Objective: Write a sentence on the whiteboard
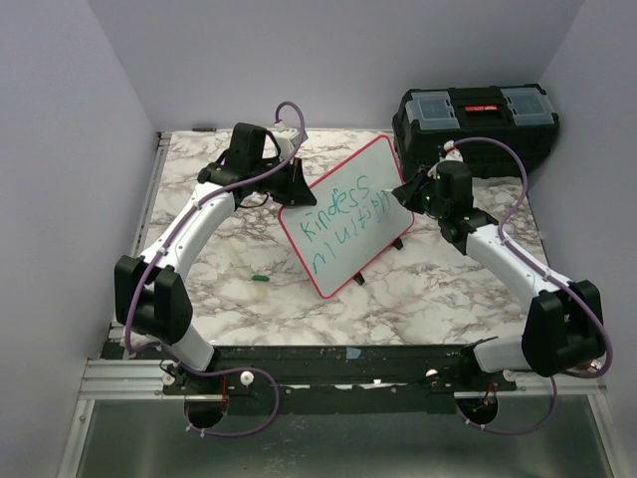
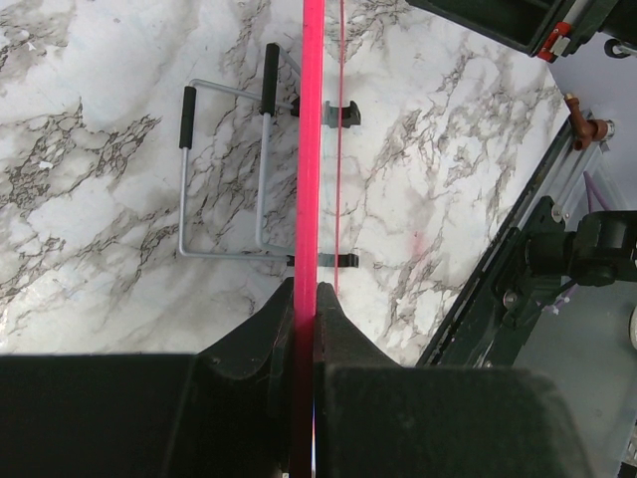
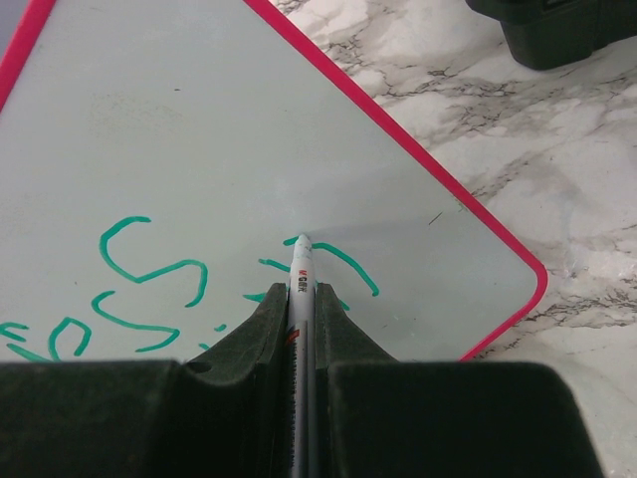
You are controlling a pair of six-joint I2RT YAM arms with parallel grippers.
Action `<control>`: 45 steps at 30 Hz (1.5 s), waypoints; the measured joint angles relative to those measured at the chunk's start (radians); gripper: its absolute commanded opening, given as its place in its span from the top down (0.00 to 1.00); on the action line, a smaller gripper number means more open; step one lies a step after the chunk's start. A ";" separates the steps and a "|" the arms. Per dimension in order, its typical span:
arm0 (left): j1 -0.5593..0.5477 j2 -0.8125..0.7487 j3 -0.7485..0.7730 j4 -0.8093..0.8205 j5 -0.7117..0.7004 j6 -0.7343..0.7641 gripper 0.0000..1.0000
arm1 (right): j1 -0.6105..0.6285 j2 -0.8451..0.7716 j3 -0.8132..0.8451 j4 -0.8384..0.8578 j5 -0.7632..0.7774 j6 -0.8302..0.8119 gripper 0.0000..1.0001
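Tilted, red-rimmed whiteboard (image 1: 383, 169) bears a green two-line sentence (image 1: 338, 211): "kindess" over a scribble. Left gripper (image 2: 304, 299) jaws clamp its rim; right gripper (image 3: 302, 299) jaws clamp a marker (image 3: 301, 264).

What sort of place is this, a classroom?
More likely a robot lab bench: a left arm and right arm bolted to a marble-look table, plain walls closing it in, and a toolbox in the corner.

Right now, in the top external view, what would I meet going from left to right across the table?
small green object → left gripper → whiteboard → right gripper holding the marker → black toolbox
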 measured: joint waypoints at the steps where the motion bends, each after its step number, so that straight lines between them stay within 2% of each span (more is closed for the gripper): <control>1: 0.000 0.000 0.000 0.000 0.000 0.000 1.00 | 0.000 -0.005 0.000 -0.004 0.002 -0.002 0.99; 20: -0.001 -0.012 -0.010 -0.002 -0.002 -0.001 1.00 | -0.025 -0.066 -0.016 -0.013 0.040 -0.025 0.99; 45: -0.001 -0.015 -0.011 -0.003 -0.005 -0.002 1.00 | -0.026 0.013 -0.040 0.016 0.039 -0.024 0.99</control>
